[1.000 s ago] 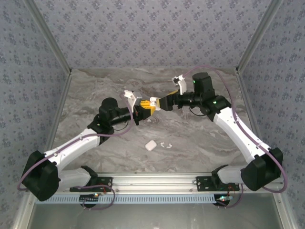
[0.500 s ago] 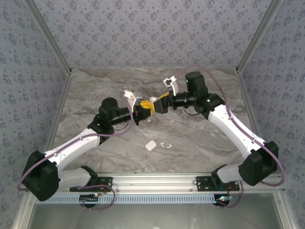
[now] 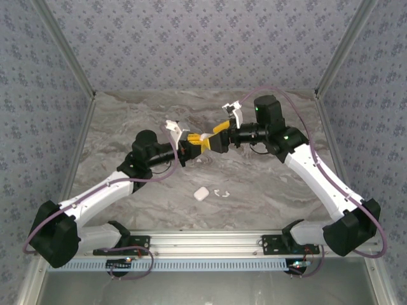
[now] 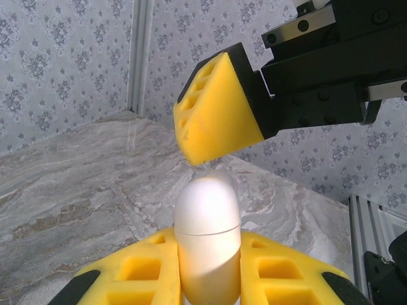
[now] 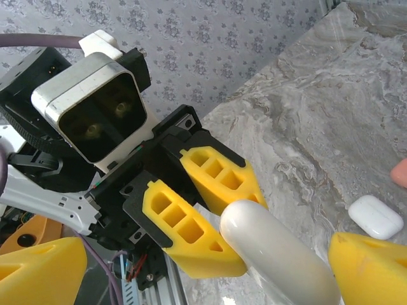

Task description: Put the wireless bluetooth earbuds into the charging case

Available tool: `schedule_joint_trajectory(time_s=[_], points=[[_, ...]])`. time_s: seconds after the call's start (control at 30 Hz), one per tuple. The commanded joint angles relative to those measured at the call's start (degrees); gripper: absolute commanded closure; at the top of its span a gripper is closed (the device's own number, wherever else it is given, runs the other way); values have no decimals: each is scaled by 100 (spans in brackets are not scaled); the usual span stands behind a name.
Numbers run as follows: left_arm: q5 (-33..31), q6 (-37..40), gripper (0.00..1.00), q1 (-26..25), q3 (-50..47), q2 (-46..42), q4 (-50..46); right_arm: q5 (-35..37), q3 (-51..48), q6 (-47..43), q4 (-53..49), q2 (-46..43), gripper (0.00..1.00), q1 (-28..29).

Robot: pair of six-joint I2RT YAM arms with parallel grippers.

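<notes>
My left gripper [image 4: 208, 244] is shut on a white, pill-shaped charging case [image 4: 207, 216], held sideways above the table with its closed lid end poking out. In the top view this left gripper [image 3: 193, 143] meets my right gripper [image 3: 213, 136] mid-table. The right gripper [image 5: 208, 257] stands open, its yellow fingers [image 5: 372, 267] on either side of the case's free end [image 5: 280, 257]. One of its fingers [image 4: 216, 111] hangs just above the case. Two white earbuds [image 3: 221, 192] lie on the marble in front.
A second white case [image 3: 201, 194] lies shut beside the earbuds and also appears on the marble [image 5: 375, 216] in the right wrist view. A small coral thing [image 5: 400, 172] peeks in at that view's right edge. Patterned walls enclose the table [image 3: 127, 121].
The right arm has moved left toward the left gripper and rolled its wrist, bringing its open fingers round the held case. The left arm and the things on the table have stayed put.
</notes>
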Motion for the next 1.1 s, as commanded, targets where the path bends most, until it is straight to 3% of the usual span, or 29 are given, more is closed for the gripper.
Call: schedule_joint_trajectory(time_s=[0.0,0.27,0.53,0.67,0.9,1.07], points=[[-35,109,100,-32,212,-80,167,291,17,-145,-232,-76,0,-3],[-330,161,100,-29,186,-253,-242,1919,52,-136,-423,-351,0,-393],[-1033,-78,100,98,-9,-395,-849,2804,-793,423,8,-1006,0,-1050],[-1106,-664,100,487,-251,-391,-989,2671,-1107,780,60,-1098,0,-1374],[-1114,-1350,100,1024,-750,-387,-1352,1647,-1961,2026,1233,-921,0,-1885],[-1193,-1491,100,1130,-954,-315,-1798,1704,-2013,2070,1187,-677,0,-1864]])
